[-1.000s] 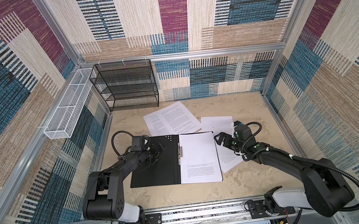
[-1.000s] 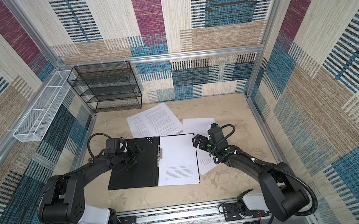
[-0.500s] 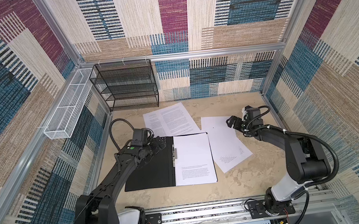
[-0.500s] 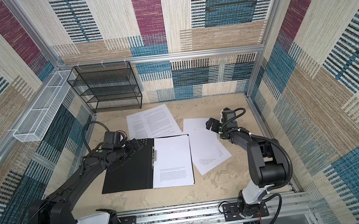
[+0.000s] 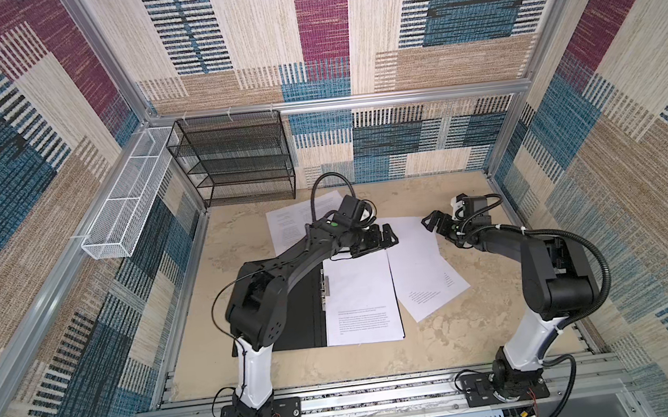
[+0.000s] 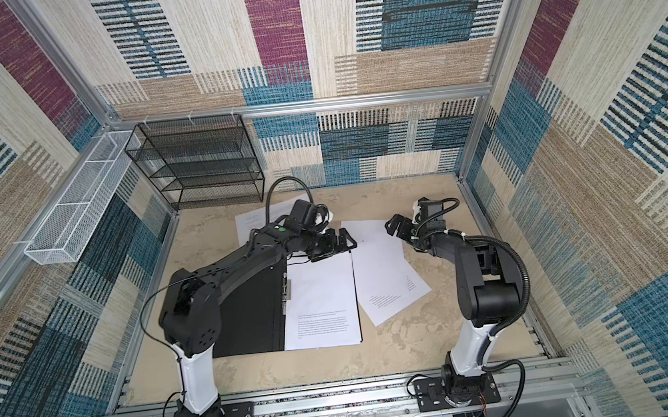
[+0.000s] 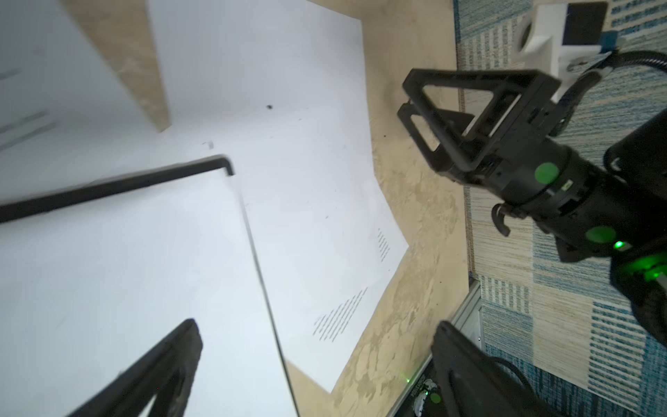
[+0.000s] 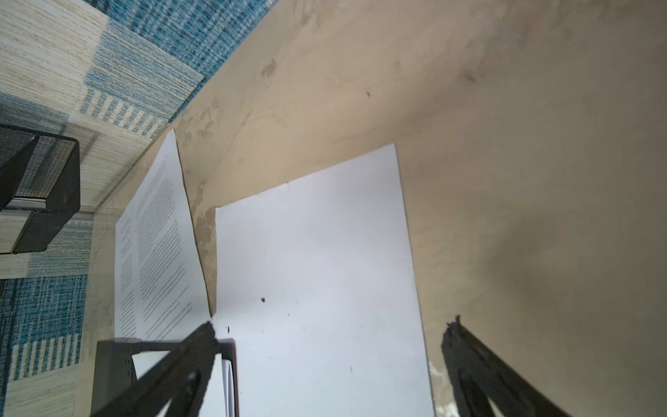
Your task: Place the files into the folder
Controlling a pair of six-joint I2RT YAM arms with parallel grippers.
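Folder (image 5: pixel 305 321) lay open and flat on the table (image 5: pixel 235 244), its long axis running left to right and its spine near to far. We saw a filed sheet (image 5: pixel 360 299) on its right half, a skewed sheet (image 5: pixel 421 268) just beside it and a far sheet (image 5: pixel 288 226) beyond. Left gripper (image 5: pixel 385 236) and right gripper (image 5: pixel 430 223) hovered with jaws wide and empty.

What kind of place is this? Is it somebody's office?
Probably a robot practice booth, not an office: two robot arms bolted to a rail, patterned walls close around, and papers by a folder.

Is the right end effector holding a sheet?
No, the right end effector hangs open and empty near the loose sheet.
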